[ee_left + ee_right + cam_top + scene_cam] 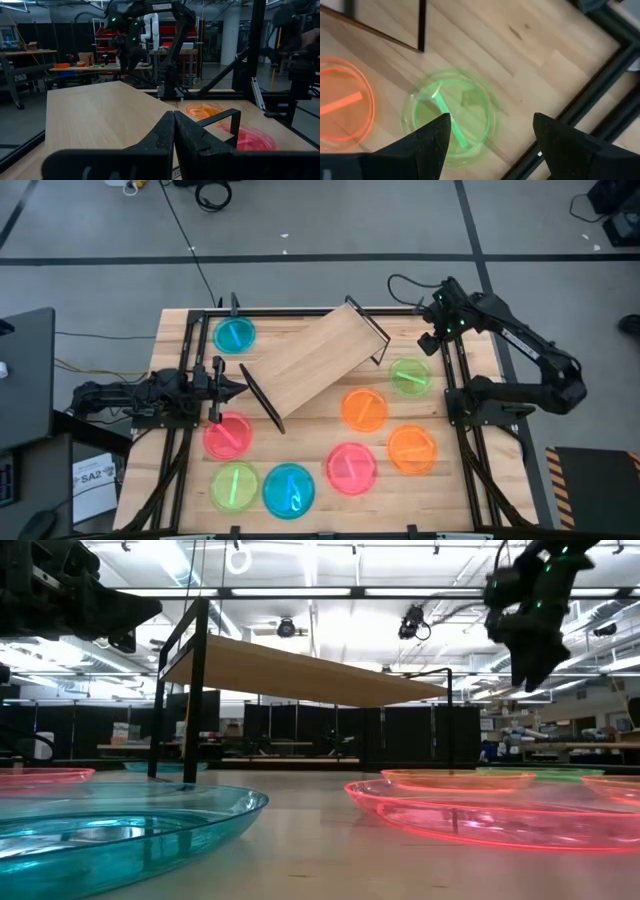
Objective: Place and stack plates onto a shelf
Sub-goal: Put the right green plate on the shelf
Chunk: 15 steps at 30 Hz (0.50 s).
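Eight plates lie on the tabletop around the skewed shelf in the high view. The right wrist view shows the right gripper, jaws apart, above a green plate; the left gripper, jaws together, points at the shelf's end.

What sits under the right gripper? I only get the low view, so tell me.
Observer: A green plate, below the open right gripper, untouched.
Operator: Check the shelf top.
Observer: The shelf is bare; it stands slantwise on the table.
Operator: Report the left gripper.
Observer: The left gripper is shut and empty, by the shelf's end leg on its own side.
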{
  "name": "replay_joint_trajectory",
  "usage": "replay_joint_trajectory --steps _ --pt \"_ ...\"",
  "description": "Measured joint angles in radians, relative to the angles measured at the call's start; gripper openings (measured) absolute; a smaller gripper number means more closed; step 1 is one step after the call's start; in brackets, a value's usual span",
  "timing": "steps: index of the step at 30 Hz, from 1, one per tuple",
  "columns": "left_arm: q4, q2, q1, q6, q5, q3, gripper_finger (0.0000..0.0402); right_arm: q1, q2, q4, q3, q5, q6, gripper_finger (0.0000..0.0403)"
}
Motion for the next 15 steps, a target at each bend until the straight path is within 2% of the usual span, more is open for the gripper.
replay_joint_trajectory --steps 4,8,15 --pt "0.0 0.0 0.0 0.0 0.0 0.0 0.0013 -0.083 0.086 0.008 0.0 -0.084 -0.082 0.0289" --pt "0.0 0.0 0.0 0.0 0.0 0.0 0.0013 -0.112 0.153 0.005 0.0 -0.173 -0.147 0.0289" --pt "0.0 0.0 0.0 0.0 0.0 0.0 0.0013 -0.105 0.244 0.013 0.0 -0.17 -0.145 0.0289"
